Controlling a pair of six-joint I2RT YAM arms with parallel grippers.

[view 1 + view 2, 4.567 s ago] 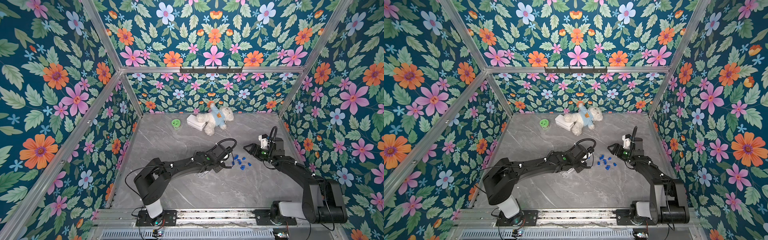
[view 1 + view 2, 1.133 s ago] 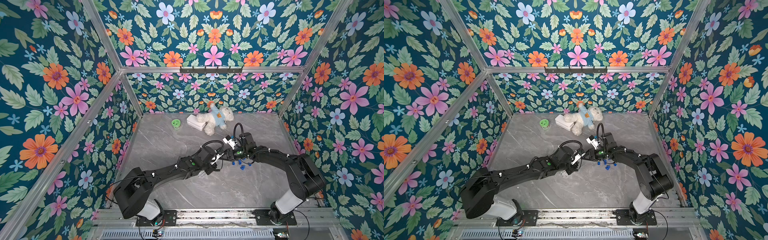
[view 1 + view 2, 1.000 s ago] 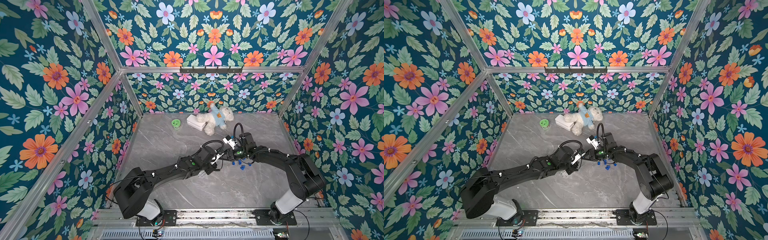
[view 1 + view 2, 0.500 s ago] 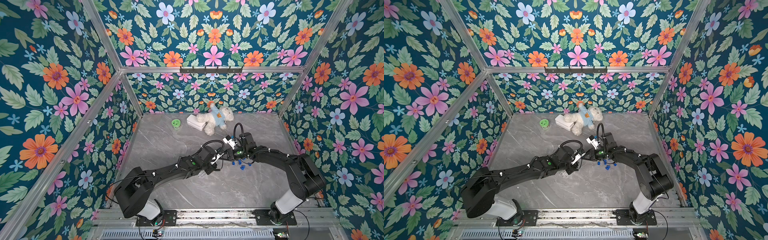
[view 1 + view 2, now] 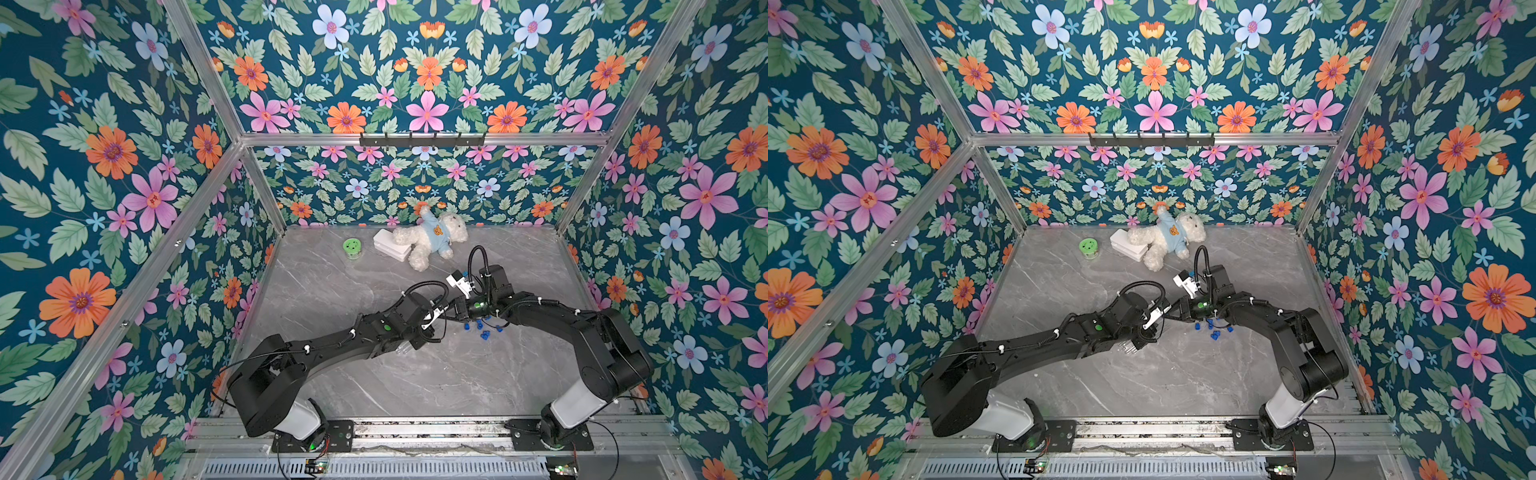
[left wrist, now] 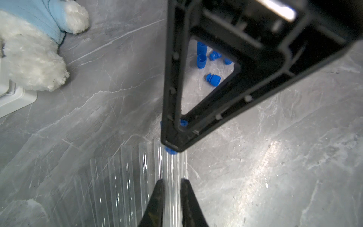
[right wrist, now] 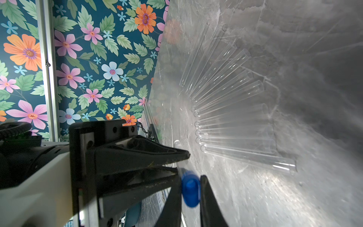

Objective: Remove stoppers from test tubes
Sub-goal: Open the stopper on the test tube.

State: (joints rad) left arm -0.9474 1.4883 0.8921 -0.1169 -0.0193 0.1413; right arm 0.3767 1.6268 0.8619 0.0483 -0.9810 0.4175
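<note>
I have both arms meeting over the middle of the grey marble counter point(image 5: 415, 386). The left tool point(image 6: 170, 183) is pressed in on a clear test tube point(image 6: 172, 169). In the left wrist view its two dark fingertips flank the glass, and the tube runs away from them toward the other arm. The right tool point(image 7: 190, 189) is pinching the blue stopper point(image 7: 190, 186) at the mouth of that tube. In the right wrist view the plug fills the narrow gap between the two fingers. From the left wrist view only slivers of blue show around the tip of the black frame, so I cannot tell how deep the plug sits in the glass. In both top views the two tools are tip to tip, held well above the counter. A row of open tubes point(image 7: 231, 110) lies side by side on the marble, fanned out, right under the left tool. A small cluster of loose stoppers point(image 5: 482, 328) lies on the counter just beside the right arm's wrist, apart from the tubes. Far back, well apart from all this, a white teddy bear point(image 5: 432, 241) in a pale blue shirt lies against a white box point(image 5: 388, 249). A round green lid point(image 5: 352, 246) sits just beside the box.
</note>
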